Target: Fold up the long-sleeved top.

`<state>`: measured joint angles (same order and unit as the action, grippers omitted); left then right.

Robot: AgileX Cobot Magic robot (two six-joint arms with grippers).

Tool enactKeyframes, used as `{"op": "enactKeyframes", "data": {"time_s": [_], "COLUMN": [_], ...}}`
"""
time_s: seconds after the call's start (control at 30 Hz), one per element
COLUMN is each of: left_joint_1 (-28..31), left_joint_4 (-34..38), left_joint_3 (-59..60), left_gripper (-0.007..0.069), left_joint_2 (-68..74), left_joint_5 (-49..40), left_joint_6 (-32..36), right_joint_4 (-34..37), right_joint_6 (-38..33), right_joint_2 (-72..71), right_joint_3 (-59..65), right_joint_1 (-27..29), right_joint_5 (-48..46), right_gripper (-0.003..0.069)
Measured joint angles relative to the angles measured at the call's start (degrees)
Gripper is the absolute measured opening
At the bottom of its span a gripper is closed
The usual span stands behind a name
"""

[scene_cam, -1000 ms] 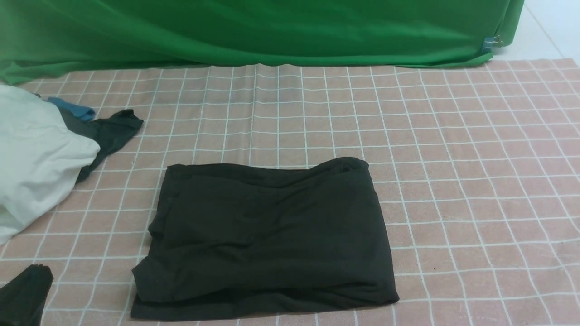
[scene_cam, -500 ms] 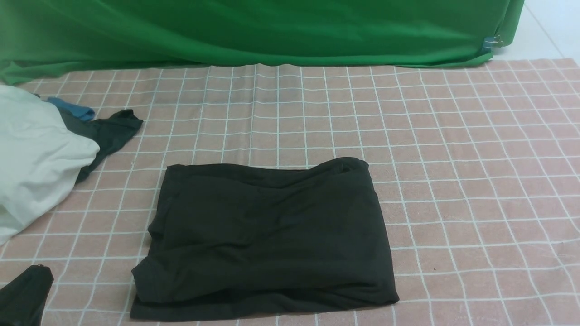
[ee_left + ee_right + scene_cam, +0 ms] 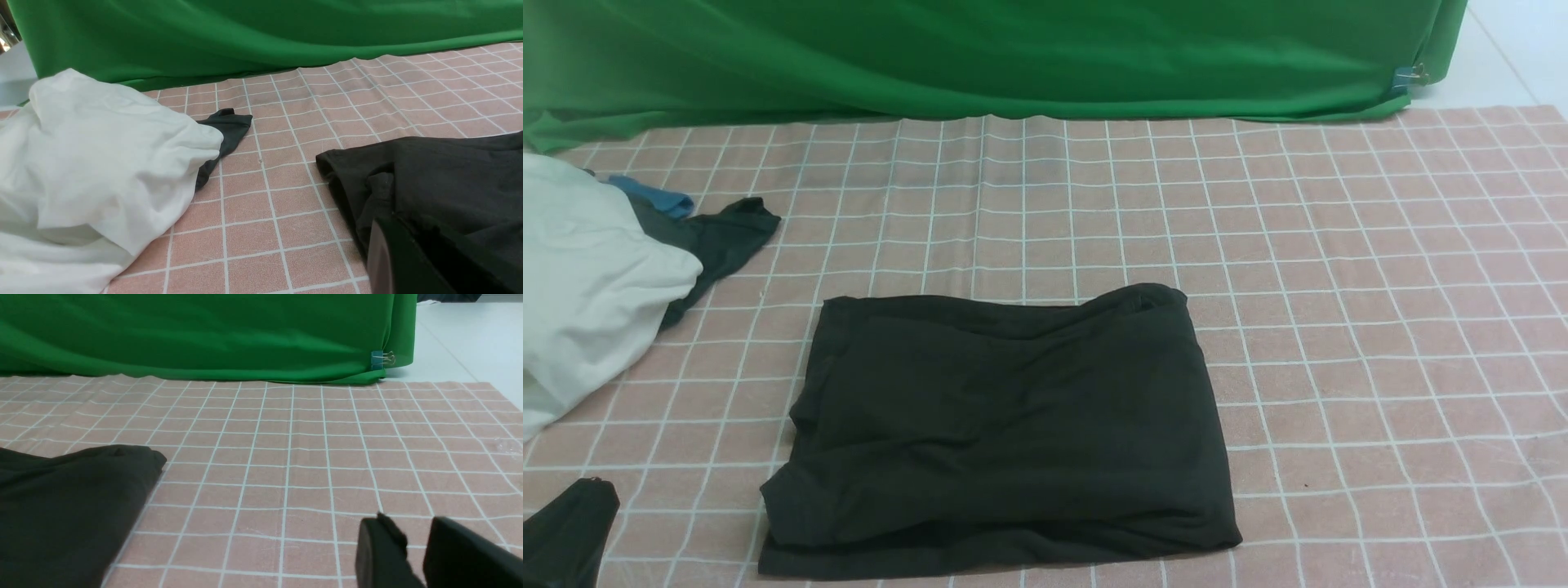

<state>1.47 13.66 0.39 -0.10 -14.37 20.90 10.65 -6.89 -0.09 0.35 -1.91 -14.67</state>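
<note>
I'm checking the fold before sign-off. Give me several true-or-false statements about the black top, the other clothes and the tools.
1. The long-sleeved top lies folded into a rough rectangle on the checked cloth. True.
2. The white bundle lies on top of the long-sleeved top. False: it sits apart, to the robot's left.
3. The right tool grips the top's edge. False: its tips hold nothing, over bare checked cloth.
4. A smaller dark cloth pokes out from under the white bundle. True.
5. A green backdrop hangs behind. True.
</note>
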Motion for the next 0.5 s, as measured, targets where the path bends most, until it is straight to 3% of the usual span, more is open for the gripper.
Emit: {"op": "enactKeyframes", "data": {"time_s": [0.5], "left_joint_1": [0.0], "left_joint_4": [-0.3], "left_joint_3": [0.0], "left_gripper": [0.0018], "left_joint_2": [0.0], "left_joint_5": [0.0], "left_joint_6": [0.1], "right_joint_4": [0.0], "right_joint_6": [0.0], "right_joint_2": [0.0], "right_joint_3": [0.0], "right_joint_1": [0.0], "right_joint_5": [0.0], "right_gripper": [0.0223]}}
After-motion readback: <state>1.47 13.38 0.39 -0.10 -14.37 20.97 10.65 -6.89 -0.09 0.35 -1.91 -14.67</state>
